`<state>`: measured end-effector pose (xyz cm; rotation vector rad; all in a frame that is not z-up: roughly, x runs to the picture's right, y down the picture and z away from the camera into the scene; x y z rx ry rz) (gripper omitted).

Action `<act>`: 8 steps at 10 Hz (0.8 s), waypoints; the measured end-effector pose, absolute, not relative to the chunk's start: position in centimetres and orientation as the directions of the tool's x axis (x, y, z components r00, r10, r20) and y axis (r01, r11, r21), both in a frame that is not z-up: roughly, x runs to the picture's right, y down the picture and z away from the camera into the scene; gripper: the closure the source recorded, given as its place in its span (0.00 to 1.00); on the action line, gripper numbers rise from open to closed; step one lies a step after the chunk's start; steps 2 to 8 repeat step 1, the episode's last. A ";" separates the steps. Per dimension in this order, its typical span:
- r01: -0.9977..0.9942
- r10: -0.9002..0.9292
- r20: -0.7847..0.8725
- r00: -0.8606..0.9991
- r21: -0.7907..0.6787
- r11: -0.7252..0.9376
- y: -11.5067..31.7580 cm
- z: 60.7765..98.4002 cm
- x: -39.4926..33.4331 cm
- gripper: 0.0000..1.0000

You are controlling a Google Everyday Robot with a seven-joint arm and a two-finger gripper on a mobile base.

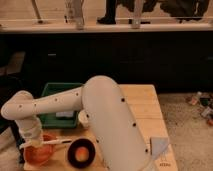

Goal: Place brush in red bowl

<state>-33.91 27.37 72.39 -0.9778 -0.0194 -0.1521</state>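
**Brush held level over the red bowl**

From where I stand, the claw (31,144) hangs at the near left corner of the desk (145,107), right above the red bowl (39,153). The brush (50,143) sticks out sideways from the claw toward the right, lying nearly level. Its near end is at the claw and its far end reaches past the bowl's rim, toward the dark round dish (81,152). The claw looks closed around the brush's left end, though the fingers themselves are hard to make out against the wrist. Whether the brush touches the bowl's rim I cannot tell.

The arm (75,100) rises as a thick white column from the lower right, bends over at a broad shoulder, then runs leftward as a long pale link. It turns sharply down at a rounded elbow (15,107) on the far left, with the wrist pointing straight down at the bowl.

I count one brush, one red bowl, one dark dish with an orange centre, one green tray (55,92) behind the arm, and one white cup (83,118) peeking out beside it.
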 end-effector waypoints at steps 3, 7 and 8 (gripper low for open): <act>0.138 -0.132 0.079 0.988 -0.829 0.541 27.7 72.5 -34.4 1.00; 0.138 -0.132 0.079 0.988 -0.829 0.541 27.7 72.5 -34.4 1.00; 0.138 -0.132 0.079 0.988 -0.829 0.541 27.7 72.5 -34.4 1.00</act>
